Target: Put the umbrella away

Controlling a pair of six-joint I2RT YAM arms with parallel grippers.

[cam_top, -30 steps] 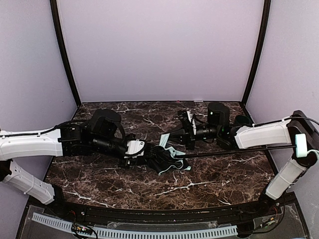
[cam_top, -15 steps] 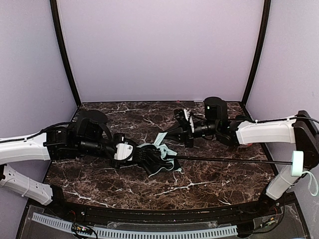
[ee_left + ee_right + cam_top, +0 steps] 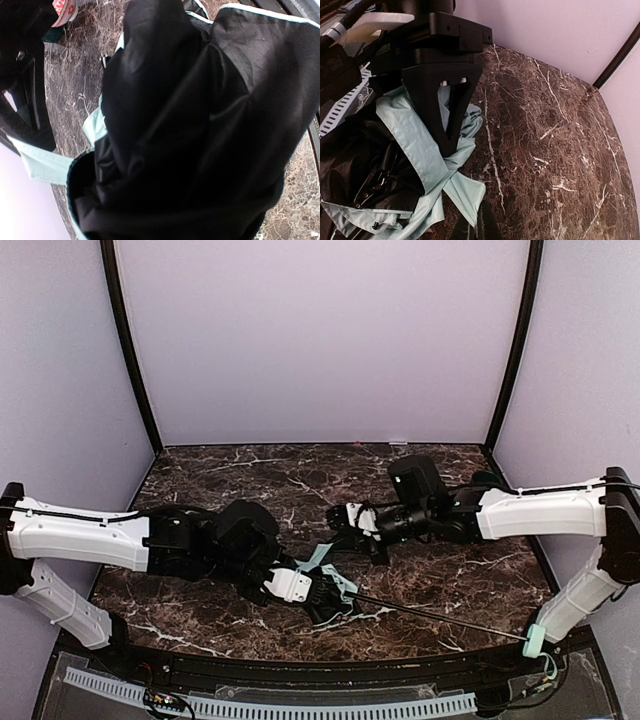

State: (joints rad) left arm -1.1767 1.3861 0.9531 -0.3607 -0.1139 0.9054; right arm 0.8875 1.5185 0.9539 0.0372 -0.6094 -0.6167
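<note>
The umbrella (image 3: 318,558) lies crumpled at the table's front middle, pale mint outside and black inside. Its thin black shaft (image 3: 440,616) runs right to the mint handle (image 3: 537,640) at the front right edge. My left gripper (image 3: 316,598) is buried in the folds and appears shut on them. The black lining (image 3: 190,125) fills the left wrist view and hides the fingers. My right gripper (image 3: 342,530) is just behind the fabric. In its wrist view the gripper (image 3: 465,187) is shut, with a mint flap (image 3: 405,135) between the fingers.
The dark marble table (image 3: 450,580) has a black rail along its front edge and lilac walls on three sides. A small red-and-white object (image 3: 64,6) shows at the top left of the left wrist view. The handle sits beside the right arm's base.
My left gripper has pulled the umbrella toward the front edge. The shaft has swung round, so the handle dropped from the right wall to the front right corner. My right gripper moved left and forward.
</note>
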